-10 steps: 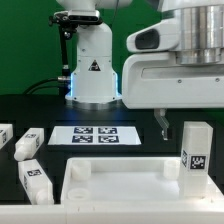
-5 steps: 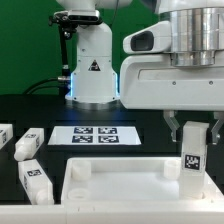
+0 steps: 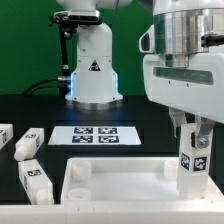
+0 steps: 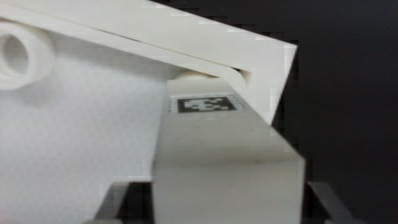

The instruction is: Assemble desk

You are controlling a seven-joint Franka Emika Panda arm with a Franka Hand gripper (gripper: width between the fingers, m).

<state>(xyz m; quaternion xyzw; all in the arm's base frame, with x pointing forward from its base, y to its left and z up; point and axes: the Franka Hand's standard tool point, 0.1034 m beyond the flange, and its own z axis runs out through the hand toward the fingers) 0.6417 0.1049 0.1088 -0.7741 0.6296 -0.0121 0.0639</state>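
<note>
The desk's white square panel (image 3: 120, 186) lies at the table's front. One white leg (image 3: 196, 160) stands upright on its corner at the exterior view's right, with tags on its side. My gripper (image 3: 196, 138) is closed on this leg's top, one finger on each side. In the wrist view the leg (image 4: 222, 150) fills the space between the fingers of my gripper (image 4: 222, 208), with the panel (image 4: 89, 120) beyond it. Three other legs lie loose at the exterior view's left: one (image 3: 3, 136), another (image 3: 28, 143) and a third (image 3: 36, 181).
The marker board (image 3: 95, 135) lies flat behind the panel. The white robot base (image 3: 92, 65) with a triangle sticker stands at the back. The table top is black.
My gripper has turned and closed on the upright leg, and its fingers now grip the leg. The leg has turned in place, and the panel has not moved.
</note>
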